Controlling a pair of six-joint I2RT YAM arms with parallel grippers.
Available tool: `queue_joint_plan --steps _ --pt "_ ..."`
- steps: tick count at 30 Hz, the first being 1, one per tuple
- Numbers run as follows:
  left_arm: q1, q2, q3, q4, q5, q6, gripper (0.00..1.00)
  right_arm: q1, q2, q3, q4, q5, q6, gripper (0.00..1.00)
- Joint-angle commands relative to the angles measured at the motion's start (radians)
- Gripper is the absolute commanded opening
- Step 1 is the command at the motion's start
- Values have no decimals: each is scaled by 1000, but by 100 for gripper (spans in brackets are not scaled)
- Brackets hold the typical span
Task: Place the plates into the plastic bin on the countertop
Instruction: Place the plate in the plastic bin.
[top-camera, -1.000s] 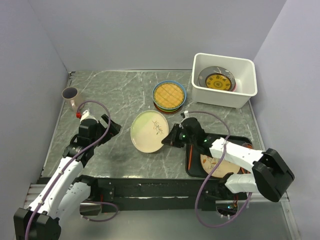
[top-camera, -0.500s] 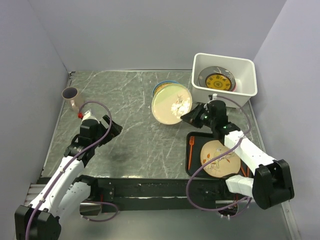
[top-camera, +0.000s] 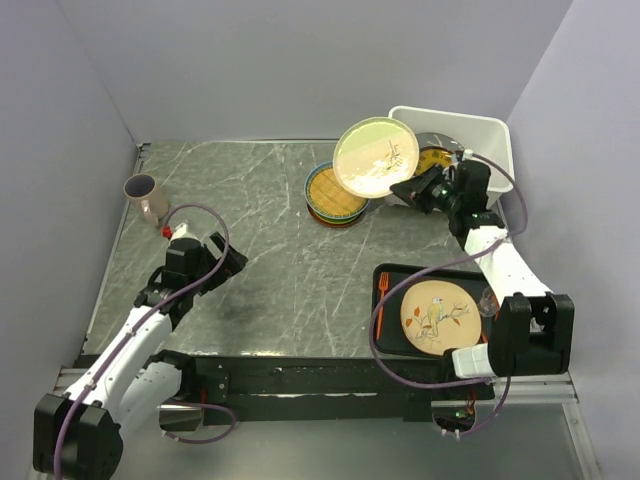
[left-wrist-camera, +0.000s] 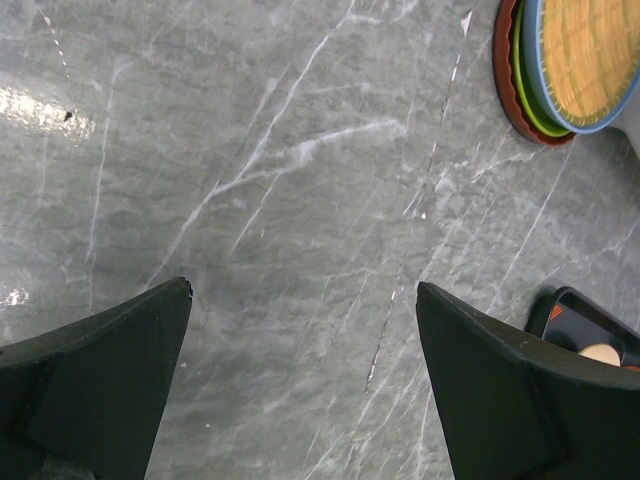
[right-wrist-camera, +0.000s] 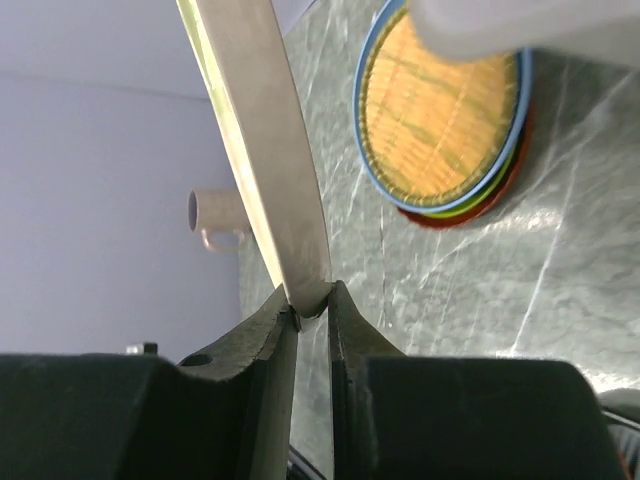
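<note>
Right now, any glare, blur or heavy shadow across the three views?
Top external: sharp, evenly lit, one soft shadow on the countertop. Left wrist: glare patch on the stone at upper left; left gripper reads flat black. Right wrist: the pale green plate in the right gripper is close and soft; the white shape at top, likely the plastic bin, is blurred.

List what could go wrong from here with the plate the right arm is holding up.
1. The right fingers pinch only the rim of the tilted pale yellow-green round plate; it might slip and fall onto the stacked plates nearby.
2. Its edge might strike the wall of the white plastic bin going in.
3. Released high, it might chip the dark plate already inside.
</note>
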Motion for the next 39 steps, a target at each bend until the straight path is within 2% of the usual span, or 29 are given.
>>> queue_joint_plan --steps 1,15,25,39 --pt "0 31 -3 69 44 30 99 -66 9 118 156 -99 26 5" --pt "0 100 -26 127 82 33 99 -270 161 288 124 -146 57 6" --pt "0 117 -32 139 88 37 99 -330 268 397 84 -119 53 6" --pt "0 140 -43 149 88 45 99 -349 446 503 56 -87 51 8"
